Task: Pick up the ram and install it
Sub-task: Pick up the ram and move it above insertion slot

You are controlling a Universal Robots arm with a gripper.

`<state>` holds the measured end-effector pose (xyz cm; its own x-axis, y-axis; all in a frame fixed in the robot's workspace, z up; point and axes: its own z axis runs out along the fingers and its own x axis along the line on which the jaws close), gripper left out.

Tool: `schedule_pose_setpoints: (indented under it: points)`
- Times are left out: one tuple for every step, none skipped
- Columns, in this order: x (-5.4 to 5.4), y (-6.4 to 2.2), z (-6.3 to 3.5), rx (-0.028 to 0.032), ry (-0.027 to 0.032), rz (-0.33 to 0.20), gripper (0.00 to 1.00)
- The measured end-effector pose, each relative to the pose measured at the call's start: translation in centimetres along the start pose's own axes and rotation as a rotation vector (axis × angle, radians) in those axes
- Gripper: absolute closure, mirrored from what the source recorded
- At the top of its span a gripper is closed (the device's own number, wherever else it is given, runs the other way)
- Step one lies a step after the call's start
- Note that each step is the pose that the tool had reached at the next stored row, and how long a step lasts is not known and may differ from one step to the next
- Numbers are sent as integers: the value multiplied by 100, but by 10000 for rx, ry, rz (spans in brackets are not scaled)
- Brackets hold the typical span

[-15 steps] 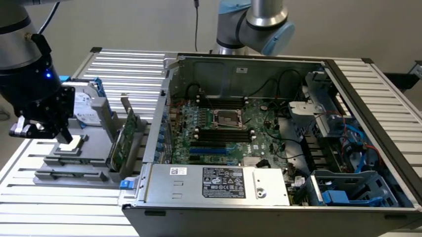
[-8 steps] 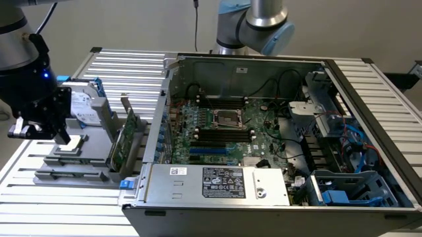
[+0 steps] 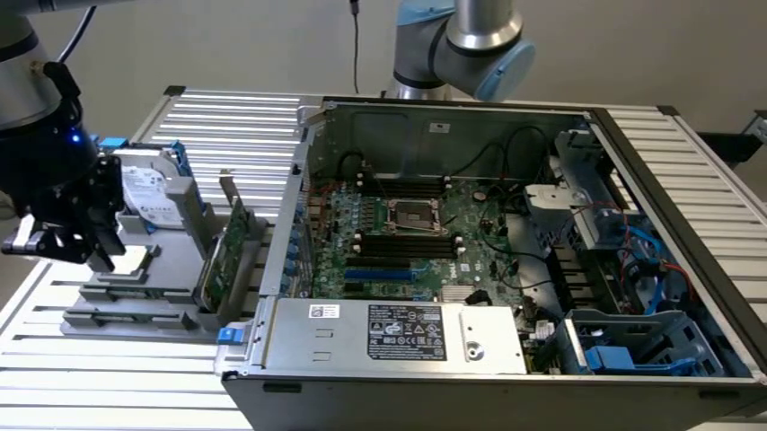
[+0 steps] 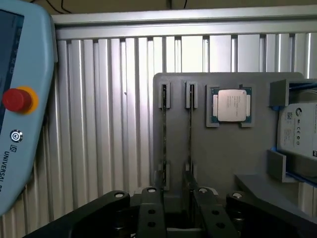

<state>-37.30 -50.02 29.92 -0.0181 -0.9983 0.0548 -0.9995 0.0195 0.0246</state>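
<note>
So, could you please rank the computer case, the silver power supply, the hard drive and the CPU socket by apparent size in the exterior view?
Largest to smallest:
1. computer case
2. silver power supply
3. hard drive, only slightly ahead
4. CPU socket

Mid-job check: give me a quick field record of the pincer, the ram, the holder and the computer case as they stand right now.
pincer: open, holding nothing, above the grey holder
ram: thin stick, edge-on in a holder slot, not yet picked up
second stick: edge-on in the neighbouring slot
grey holder: on the slatted table; also carries a processor and a hard drive
computer case: open, to the exterior view's right of the holder
motherboard: exposed inside the case
</note>
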Motion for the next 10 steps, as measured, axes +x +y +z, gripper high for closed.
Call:
schedule_pose_setpoints:
  points:
    - [4, 0, 11, -1, 1, -63, 69]
    - [8, 0, 24, -11, 4, -151, 69]
    - [12, -1, 37, -23, 7, -255, 69]
    - [14, -1, 54, -28, 6, -363, 69]
    - [16, -1, 74, -30, 5, -483, 69]
    - [17, -2, 92, -29, 2, -595, 69]
    - [19, -3, 109, -27, -1, -698, 69]
    - [25, -3, 128, -28, -7, -785, 69]
    - [29, 5, 147, -26, -9, -822, 69]
    - [33, 23, 166, -26, -10, -823, 69]
